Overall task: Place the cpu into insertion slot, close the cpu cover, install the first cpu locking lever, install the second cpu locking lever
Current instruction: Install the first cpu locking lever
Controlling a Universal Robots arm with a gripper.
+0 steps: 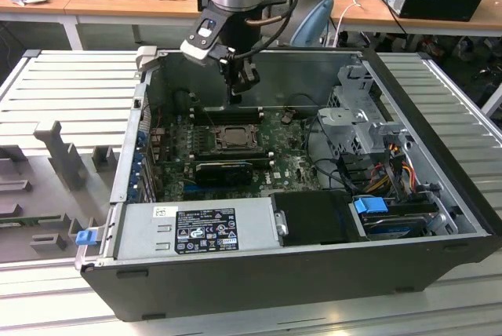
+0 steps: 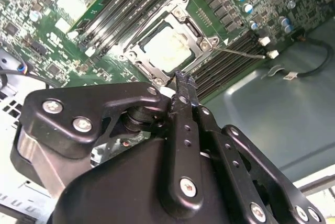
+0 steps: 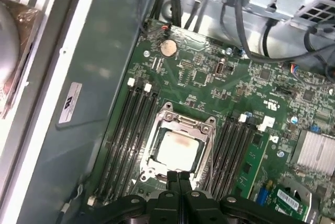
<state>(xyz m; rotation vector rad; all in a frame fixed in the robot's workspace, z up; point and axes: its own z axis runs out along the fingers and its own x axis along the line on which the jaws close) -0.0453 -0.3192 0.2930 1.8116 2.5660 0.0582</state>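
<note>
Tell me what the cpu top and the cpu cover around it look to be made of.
The cpu: pale matte metal top, probably; it glares softly, with a faint smudge. The cpu cover: bright stamped metal, likely steel; its thin edges glint and a square window is cut through.

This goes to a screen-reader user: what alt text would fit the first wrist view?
A cpu sits under its lowered metal cpu cover on a green motherboard. The shut end effector is poised at the cover's edge, with black memory slots on both sides of the cover.
</note>
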